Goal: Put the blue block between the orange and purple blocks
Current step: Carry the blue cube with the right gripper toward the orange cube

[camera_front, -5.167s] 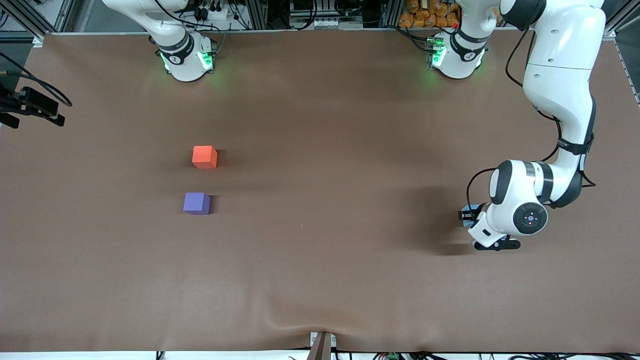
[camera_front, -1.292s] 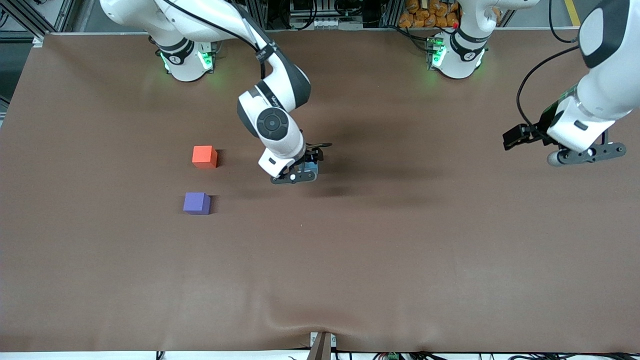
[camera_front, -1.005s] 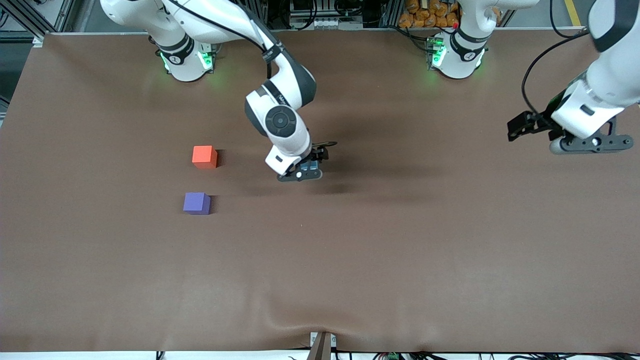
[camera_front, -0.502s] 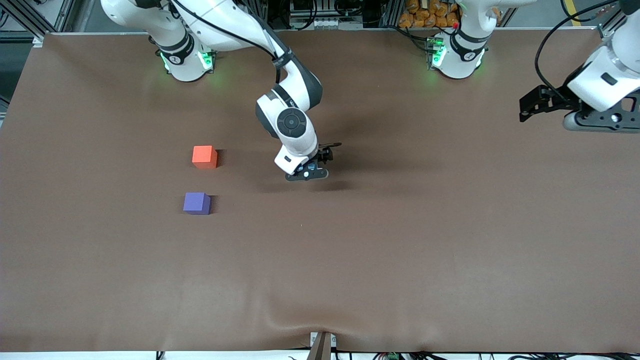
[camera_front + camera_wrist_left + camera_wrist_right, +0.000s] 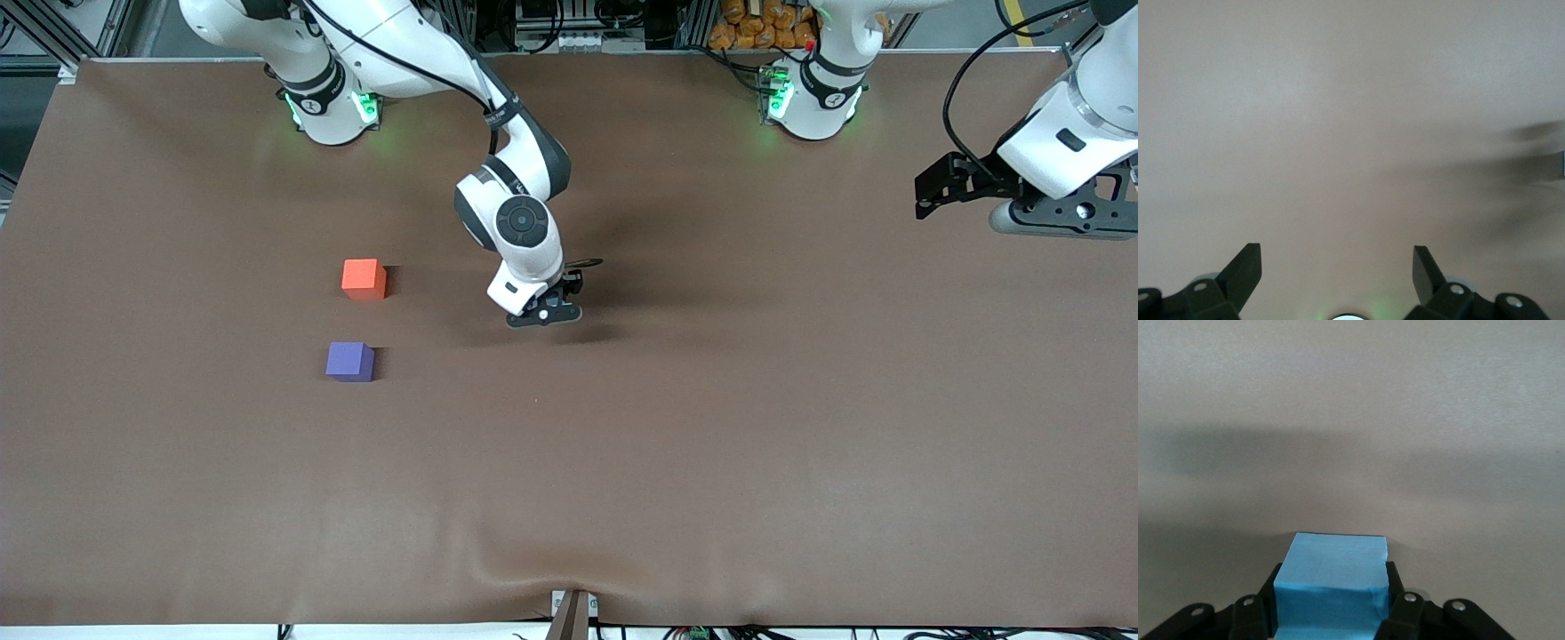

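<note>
The blue block (image 5: 1331, 577) sits between the fingers of my right gripper (image 5: 1331, 603), which are closing on both its sides, low over the middle of the brown table. In the front view the right gripper (image 5: 553, 300) hides it. The orange block (image 5: 364, 278) and the purple block (image 5: 349, 362) stand toward the right arm's end of the table, the purple one nearer the front camera, with a gap between them. My left gripper (image 5: 944, 184) hangs open and holds nothing, high over the left arm's end; its fingers (image 5: 1245, 270) stand wide apart.
The brown cloth on the table (image 5: 711, 444) has a wrinkle near its front edge, by a small mount (image 5: 572, 613). The two arm bases (image 5: 329, 111) (image 5: 809, 102) stand along the edge farthest from the front camera.
My right gripper has settled over the blue block and is closing on it. The left arm has drawn up and back toward its own end of the table.
</note>
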